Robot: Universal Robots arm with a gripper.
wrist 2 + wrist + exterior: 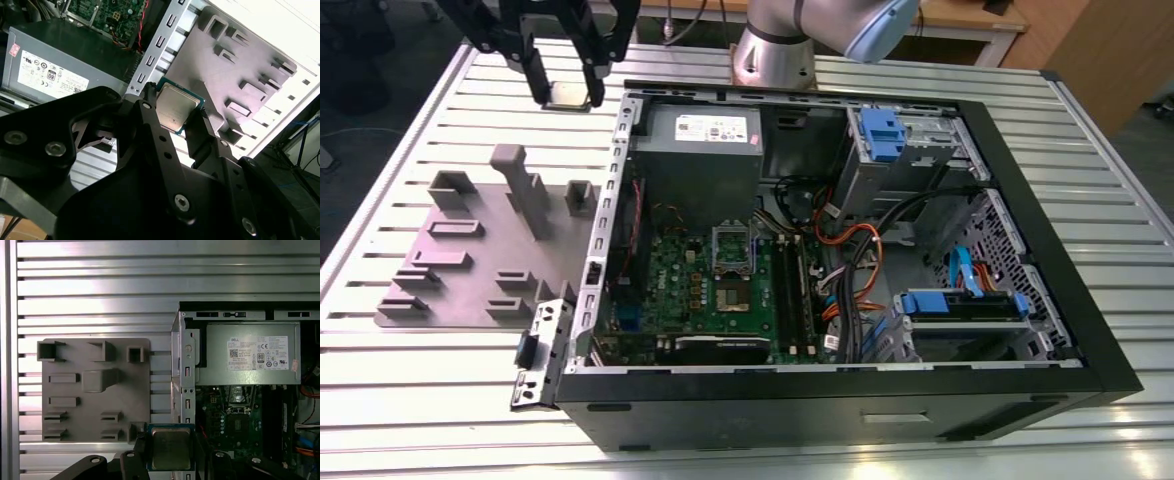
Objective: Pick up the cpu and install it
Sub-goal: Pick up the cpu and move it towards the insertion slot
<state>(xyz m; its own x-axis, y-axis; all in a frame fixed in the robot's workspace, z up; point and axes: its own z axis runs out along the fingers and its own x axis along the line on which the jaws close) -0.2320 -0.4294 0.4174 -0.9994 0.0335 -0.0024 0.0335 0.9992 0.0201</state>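
Observation:
My gripper (568, 92) hangs above the slatted table, to the exterior view's left of the open computer case (1067, 300) and near its back corner. It is shut on the cpu (567, 97), a small flat square chip with a silver top and a thin dark rim. Both wrist views show the cpu (176, 107) (170, 447) held by its edges between two black fingers (149, 117). On the green motherboard (680, 290) the socket (731, 292) lies uncovered, with its hinged silver frame (731, 243) swung up.
A grey fixture plate (467, 255) (95, 390) with raised blocks and slots lies on the table beside the case. The grey power supply (698, 130) (250, 352) with a white label fills the case's back corner. Cables and blue drive brackets (958, 300) crowd the case's other side.

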